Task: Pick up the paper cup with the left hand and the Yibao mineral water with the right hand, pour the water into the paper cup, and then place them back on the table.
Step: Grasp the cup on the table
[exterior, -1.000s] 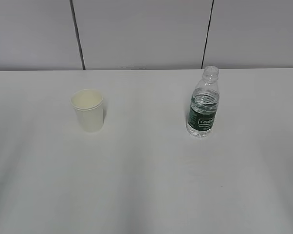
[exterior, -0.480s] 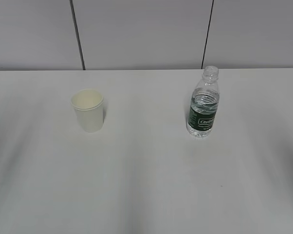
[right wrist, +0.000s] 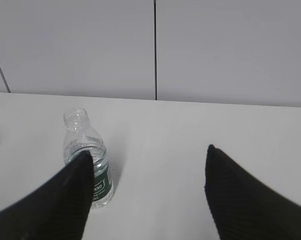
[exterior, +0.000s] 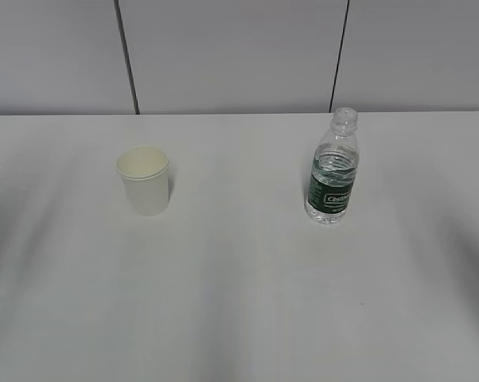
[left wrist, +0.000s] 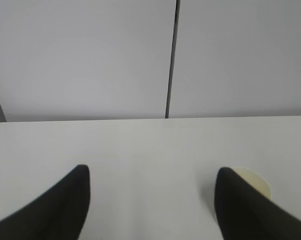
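we see a small white tapered paper cup (exterior: 144, 179) upright on the left of the wide white tabletop (exterior: 239, 302), and a small clear plastic bottle with a dark green label (exterior: 332, 171), capless and upright, well apart on the right. our left gripper (left wrist: 150, 172) is spread, the cup (left wrist: 258, 182) just behind its right finger. our right gripper (right wrist: 148, 155) is spread too, the bottle (right wrist: 88, 160) behind its left finger.

The plain white table (exterior: 247, 294) bears the paper cup (exterior: 145, 181) upright at left and the capless Yibao mineral water (exterior: 332, 171) upright at right, well apart.
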